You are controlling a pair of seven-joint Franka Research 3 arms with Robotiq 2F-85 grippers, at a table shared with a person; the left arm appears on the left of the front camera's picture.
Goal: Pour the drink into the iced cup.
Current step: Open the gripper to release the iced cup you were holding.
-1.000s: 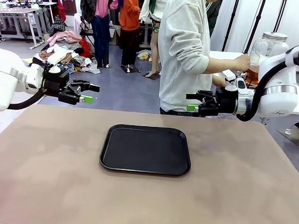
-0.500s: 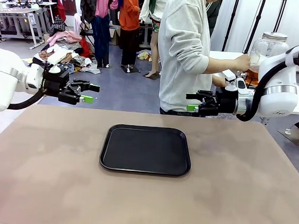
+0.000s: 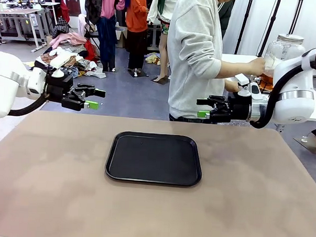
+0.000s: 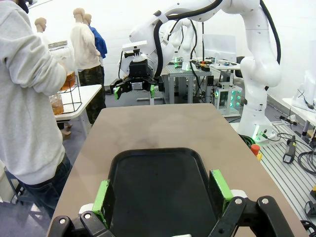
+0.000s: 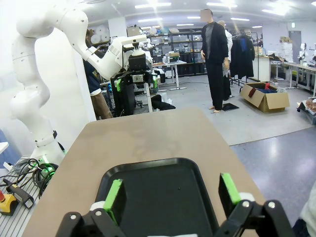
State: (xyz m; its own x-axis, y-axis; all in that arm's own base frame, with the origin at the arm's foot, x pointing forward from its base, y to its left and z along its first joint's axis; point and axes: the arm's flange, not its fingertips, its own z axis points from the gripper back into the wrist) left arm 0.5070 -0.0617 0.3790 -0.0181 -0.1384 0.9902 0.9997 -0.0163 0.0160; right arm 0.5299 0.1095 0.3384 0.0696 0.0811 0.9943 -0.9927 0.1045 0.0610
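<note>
Drink (image 3: 268,75) off the bench yet — in its jar at the person's hand (image 3: 256,65), far right — so both jaws wide, empty, best kept waiting beside the tray (image 3: 154,158).

My tray (image 3: 153,158) is plain black, the table (image 3: 50,187) a blotchy tan-brown, my pads (image 4: 101,196) bright green, and the person's sweatshirt (image 3: 195,52) light grey.

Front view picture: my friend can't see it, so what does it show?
A black tray lies bare on a brown table. Open left end effector and right end effector hover on either side. Behind, a person handles a glass jar.
</note>
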